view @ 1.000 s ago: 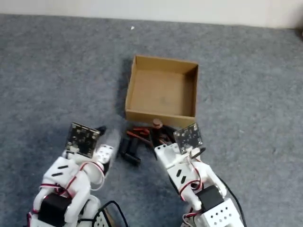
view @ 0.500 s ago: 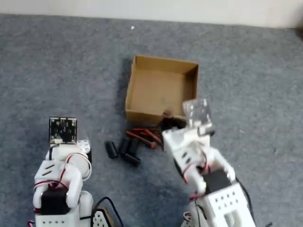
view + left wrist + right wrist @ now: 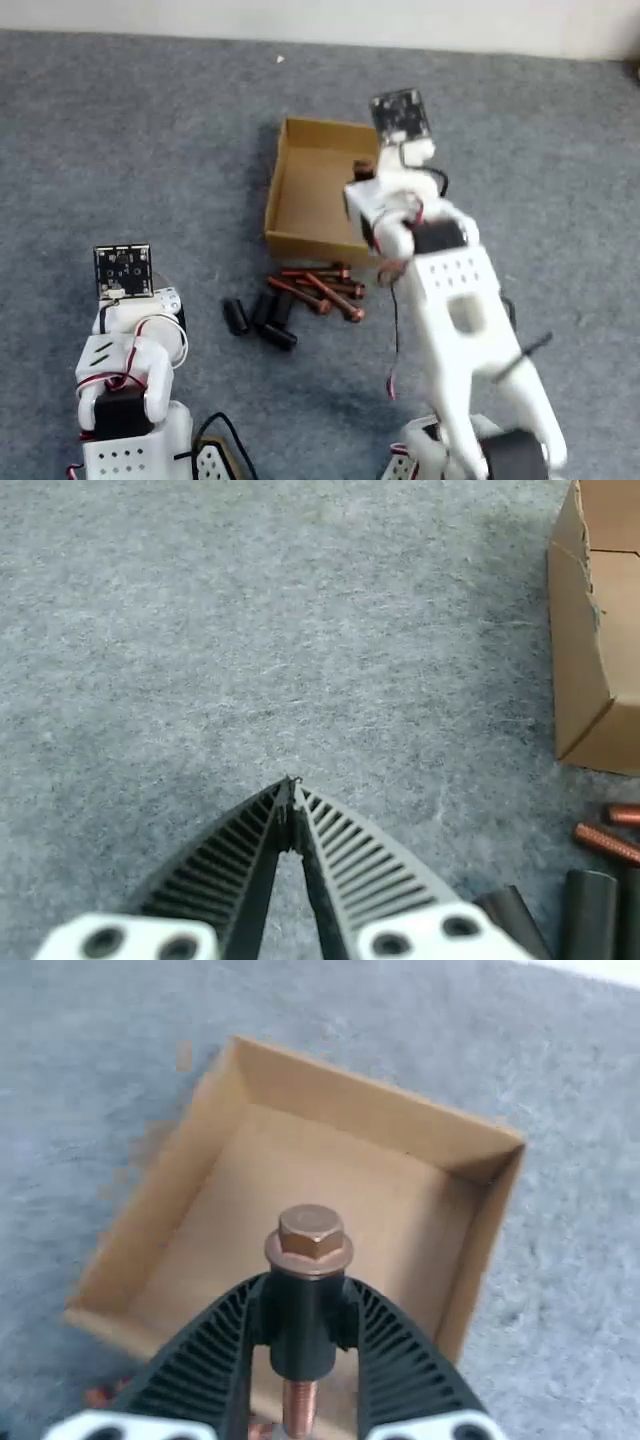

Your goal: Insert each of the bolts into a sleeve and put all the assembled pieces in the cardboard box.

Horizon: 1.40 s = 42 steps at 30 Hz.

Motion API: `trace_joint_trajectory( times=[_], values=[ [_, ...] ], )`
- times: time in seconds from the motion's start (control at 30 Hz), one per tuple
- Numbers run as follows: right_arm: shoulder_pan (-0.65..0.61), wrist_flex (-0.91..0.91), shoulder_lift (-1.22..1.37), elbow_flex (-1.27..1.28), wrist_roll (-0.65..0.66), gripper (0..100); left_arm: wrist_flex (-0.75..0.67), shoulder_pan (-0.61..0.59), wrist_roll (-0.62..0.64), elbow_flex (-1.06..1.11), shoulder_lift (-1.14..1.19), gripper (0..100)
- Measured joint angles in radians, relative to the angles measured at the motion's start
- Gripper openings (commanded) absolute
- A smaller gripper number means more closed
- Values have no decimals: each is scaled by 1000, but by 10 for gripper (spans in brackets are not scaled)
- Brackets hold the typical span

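Grey carpet covers the bench (image 3: 150, 130). Nearest, the left gripper (image 3: 291, 790) sits low over bare carpet, jaws closed tip to tip on nothing. Just beyond lie loose black sleeves (image 3: 262, 315), perhaps four, though they are hard to count. Beside them, copper bolts (image 3: 322, 288) lie just by the front wall of the cardboard box (image 3: 305, 243). Farther off, the right gripper (image 3: 300, 1305) hangs over the open box, clamped round the sleeve of an assembled piece (image 3: 303, 1335), bolt head (image 3: 308, 1240) up. The piece looks rigid and probably weighty for its size. Its smooth sleeve may slide, so mid-sleeve under the flange seems the best hold.
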Motion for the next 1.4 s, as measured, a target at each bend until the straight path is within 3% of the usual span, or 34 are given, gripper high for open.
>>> trace_joint_trajectory(
  times=[0.33,0.5,0.67,1.07,1.17,1.4],
  values=[
    [60,0,428,-196,0,6,-3,0,0,0,0,7],
    [66,2,517,-224,0,45,-3,0,0,0,0,7],
    [66,66,519,-258,0,161,-3,0,0,0,0,7],
    [69,425,186,-327,0,132,-3,-44,-2,0,0,7],
    [9,496,58,-327,43,132,-5,-98,-2,0,0,7],
    [-265,563,-55,-226,92,132,-5,-181,-2,0,0,8]
  ],
)
